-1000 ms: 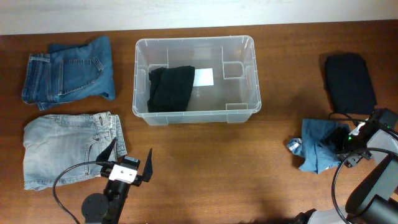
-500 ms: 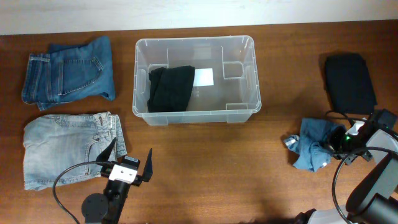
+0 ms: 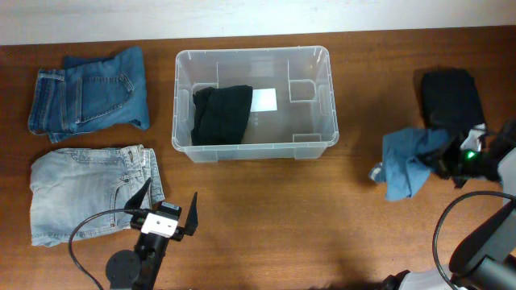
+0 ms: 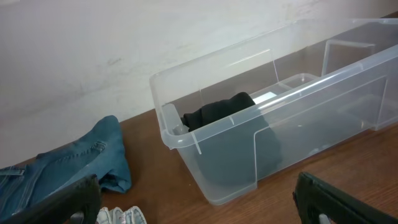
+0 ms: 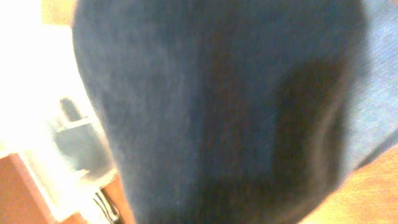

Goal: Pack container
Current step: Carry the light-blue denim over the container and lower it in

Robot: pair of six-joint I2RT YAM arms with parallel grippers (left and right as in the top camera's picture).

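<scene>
Container [image 3: 251, 52] with black garment [image 3: 222, 114] inside

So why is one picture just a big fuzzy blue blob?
Right wrist view: the blue cloth fills the frame close to the lens, so it is out of focus, and the top left corner is washed out white. Left wrist view: sharp, with thin glints along the container rim. Overhead view: sharp except for the moving right gripper, and evenly lit.

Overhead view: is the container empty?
No, a folded black garment lies on the floor of the container, at its left side.
</scene>
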